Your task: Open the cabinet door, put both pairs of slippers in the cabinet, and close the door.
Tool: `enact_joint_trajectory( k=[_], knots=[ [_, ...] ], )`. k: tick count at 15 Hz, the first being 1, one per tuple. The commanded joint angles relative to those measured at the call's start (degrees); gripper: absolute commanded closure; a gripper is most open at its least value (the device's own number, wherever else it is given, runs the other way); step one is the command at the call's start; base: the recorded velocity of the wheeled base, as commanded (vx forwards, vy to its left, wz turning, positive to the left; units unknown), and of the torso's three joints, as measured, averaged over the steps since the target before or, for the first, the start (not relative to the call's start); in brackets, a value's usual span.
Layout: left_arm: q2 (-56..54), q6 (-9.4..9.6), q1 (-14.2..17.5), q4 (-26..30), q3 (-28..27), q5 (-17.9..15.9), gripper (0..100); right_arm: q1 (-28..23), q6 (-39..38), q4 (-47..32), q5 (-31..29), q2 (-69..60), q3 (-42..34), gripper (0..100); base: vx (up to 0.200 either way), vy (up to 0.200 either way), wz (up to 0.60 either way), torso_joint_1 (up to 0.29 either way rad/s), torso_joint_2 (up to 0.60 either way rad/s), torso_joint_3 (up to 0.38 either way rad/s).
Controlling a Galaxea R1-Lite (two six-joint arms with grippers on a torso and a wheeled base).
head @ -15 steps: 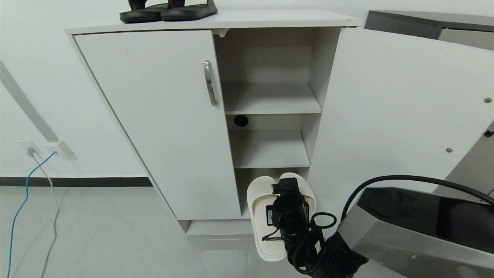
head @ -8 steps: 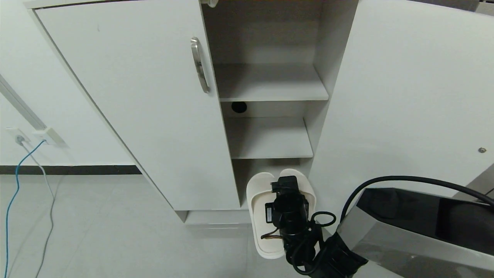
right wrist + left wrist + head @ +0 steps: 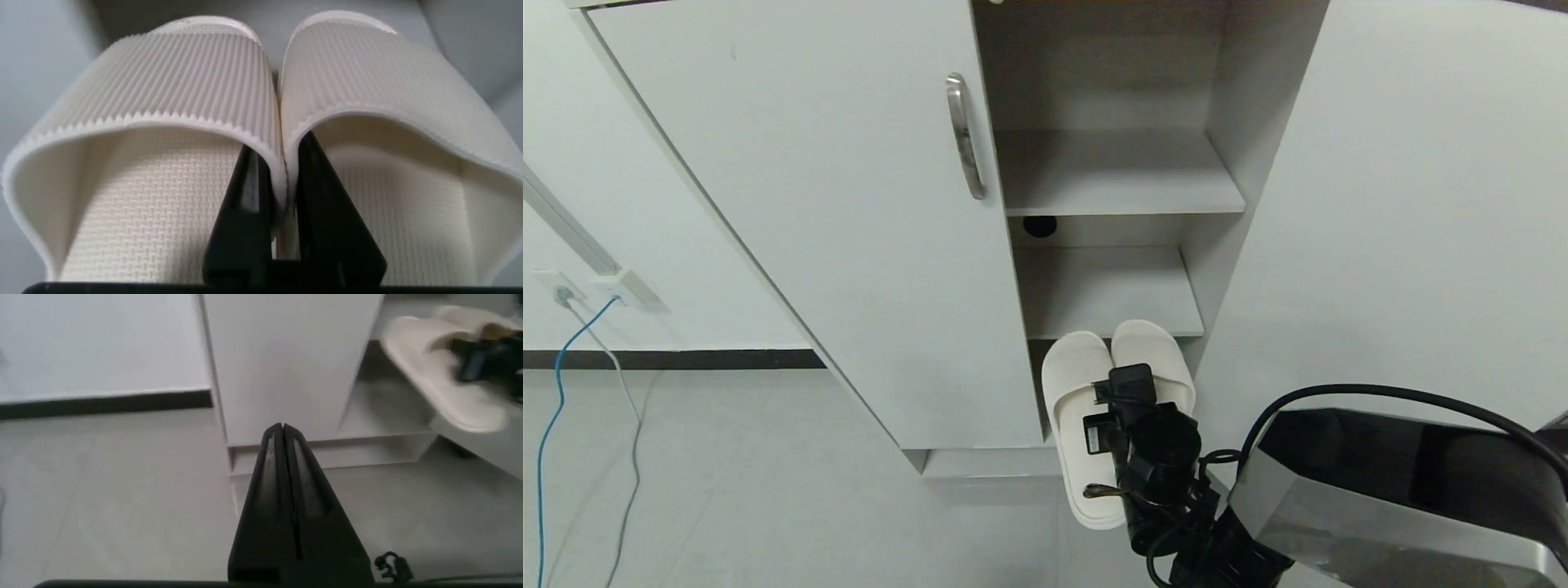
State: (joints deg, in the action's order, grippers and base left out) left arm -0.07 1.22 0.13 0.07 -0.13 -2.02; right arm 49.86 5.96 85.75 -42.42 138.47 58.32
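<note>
Here, the cabinet's (image 3: pixel 1094 73) closed left door (image 3: pixel 809 204) and swung-open right door (image 3: pixel 1405 204) flank the bottom opening; my right gripper (image 3: pixel 276 175) pinches the white slippers' (image 3: pixel 1078 367) touching inner straps, toes at that opening's mouth, heels over the floor (image 3: pixel 768 506); ribbed, cream; my left gripper (image 3: pixel 282 437) is pressed closed, empty.

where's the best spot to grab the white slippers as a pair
Pinch the inner strap edges where the white slippers touch, coming from the heel end: side by side, the open straps let one finger enter each, as the right gripper does.
</note>
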Motion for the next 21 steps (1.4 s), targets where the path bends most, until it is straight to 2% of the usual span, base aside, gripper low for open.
enact_joint_trajectory(
  k=[1,7,17,21],
  knots=[
    [0.07,0.01,0.04,0.01,0.05,0.00,100,-0.20,0.02,0.03,-0.03,0.48,0.13,100,0.000,0.000,0.00,0.000,0.00,0.000],
    [0.07,0.01,0.04,0.01,0.05,0.00,100,-4.33,-0.25,-2.96,-2.49,0.83,3.99,100,0.000,0.000,0.00,0.000,0.00,0.000],
    [0.07,0.01,0.04,0.10,0.05,0.00,100,-5.30,-1.30,-5.07,-2.49,2.06,6.46,100,0.000,0.000,0.00,0.000,0.00,0.000],
    [0.07,0.01,0.04,0.10,-0.04,0.00,100,-5.39,-1.48,-5.15,-2.49,2.06,6.46,100,0.200,0.000,0.00,0.004,0.00,0.004]
  ],
)
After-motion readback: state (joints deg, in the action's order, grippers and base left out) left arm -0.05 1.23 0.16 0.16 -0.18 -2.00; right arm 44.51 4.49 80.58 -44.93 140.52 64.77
